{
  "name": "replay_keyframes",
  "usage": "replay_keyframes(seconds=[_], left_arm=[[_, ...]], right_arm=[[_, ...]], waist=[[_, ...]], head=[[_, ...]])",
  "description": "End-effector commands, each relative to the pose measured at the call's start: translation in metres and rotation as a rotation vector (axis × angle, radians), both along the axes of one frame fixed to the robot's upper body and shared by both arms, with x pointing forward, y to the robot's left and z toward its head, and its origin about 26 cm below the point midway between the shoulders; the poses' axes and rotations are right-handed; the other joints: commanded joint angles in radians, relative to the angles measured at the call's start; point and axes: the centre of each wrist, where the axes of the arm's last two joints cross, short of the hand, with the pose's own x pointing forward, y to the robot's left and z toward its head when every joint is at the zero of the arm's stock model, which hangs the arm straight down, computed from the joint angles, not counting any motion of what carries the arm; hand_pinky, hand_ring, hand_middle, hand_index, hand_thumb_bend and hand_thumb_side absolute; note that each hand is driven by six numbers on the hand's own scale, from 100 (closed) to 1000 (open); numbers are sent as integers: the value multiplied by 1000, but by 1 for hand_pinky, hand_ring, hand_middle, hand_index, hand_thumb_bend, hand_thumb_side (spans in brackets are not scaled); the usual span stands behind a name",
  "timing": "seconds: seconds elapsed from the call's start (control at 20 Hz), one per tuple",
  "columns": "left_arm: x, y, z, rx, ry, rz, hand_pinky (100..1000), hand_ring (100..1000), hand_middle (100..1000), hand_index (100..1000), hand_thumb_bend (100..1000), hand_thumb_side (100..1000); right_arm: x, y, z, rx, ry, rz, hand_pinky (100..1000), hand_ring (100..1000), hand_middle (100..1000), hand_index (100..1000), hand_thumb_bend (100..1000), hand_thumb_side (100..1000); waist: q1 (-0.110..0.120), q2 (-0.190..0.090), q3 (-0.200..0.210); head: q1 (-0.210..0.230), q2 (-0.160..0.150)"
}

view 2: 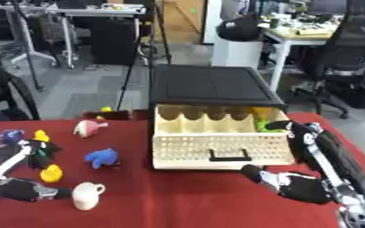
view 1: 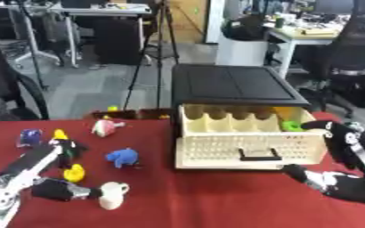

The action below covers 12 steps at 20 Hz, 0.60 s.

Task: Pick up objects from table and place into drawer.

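The right hand (view 2: 314, 147), fingers straight and empty, rests at the open cream slatted plastic drawer (view 1: 248, 147), which already holds yellow and green toys. The left hand (view 1: 38, 169) lies relaxed and empty among several small toys left on the red tablecloth (view 1: 216, 200), a blue figure (view 1: 123, 157) among them.

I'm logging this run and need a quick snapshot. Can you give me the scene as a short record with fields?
surface: red tablecloth
drawer: pulled open, cream, under a black cabinet top
in drawer: green item and yellow item at its right end
toys on cloth: white cup, blue toy, yellow duck, pink-white toy
left hand: beside the white cup
right hand: at the drawer's right end
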Motion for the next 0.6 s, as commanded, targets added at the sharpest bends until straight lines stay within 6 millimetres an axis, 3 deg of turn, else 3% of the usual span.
replay_keyframes(seconds=[0.05, 0.6], left_arm=[[10, -2, 7, 67, 5, -7, 580, 542, 620, 800, 843, 464], [35, -16, -14, 169, 69, 3, 579, 549, 624, 799, 819, 460]], right_arm=[[-1, 0, 8, -9, -21, 10, 100, 100, 172, 774, 800, 801], [0, 2, 6, -3, -11, 19, 100, 100, 173, 774, 803, 798]], waist=[[2, -9, -3], [2, -4, -11]], head=[[0, 6], [4, 6]])
